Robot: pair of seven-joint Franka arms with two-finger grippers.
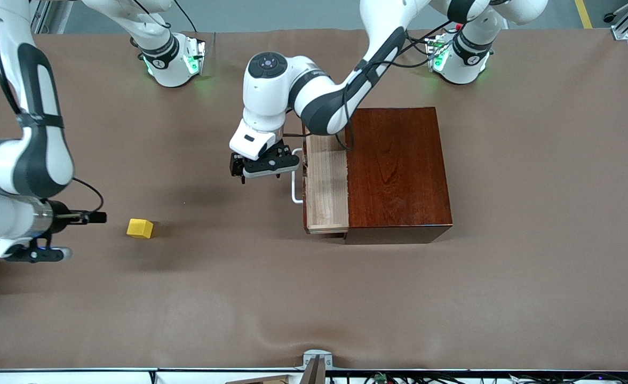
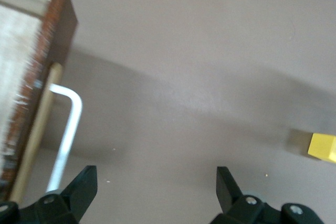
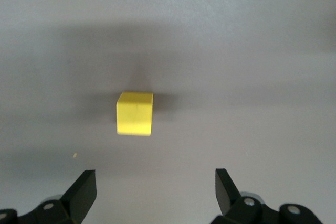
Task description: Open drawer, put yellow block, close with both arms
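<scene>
Brown table [image 1: 314, 298], drawer [image 1: 325, 184] open, left gripper [image 1: 263, 166] and right gripper [image 3: 155, 195] fingers spread, empty, yellow block [image 1: 140, 228] untouched.

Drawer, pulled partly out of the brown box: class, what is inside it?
The drawer shows only bare pale wood; the yellow block lies on the table. The part inside the box is hidden.

Drawer pulled open, yellow block on the bare table

The pale-wood-lined drawer [image 1: 325, 184] with its white U-shaped bar handle [image 1: 295, 188] juts from the glossy reddish-brown wooden box [image 1: 397, 169]. The left arm's black gripper [image 1: 263, 166] hangs beside that handle. The small bright yellow cube [image 1: 140, 228] sits on the brown table [image 1: 314, 298] toward the right arm's end, near the right arm's black gripper [image 1: 39, 252].
</scene>
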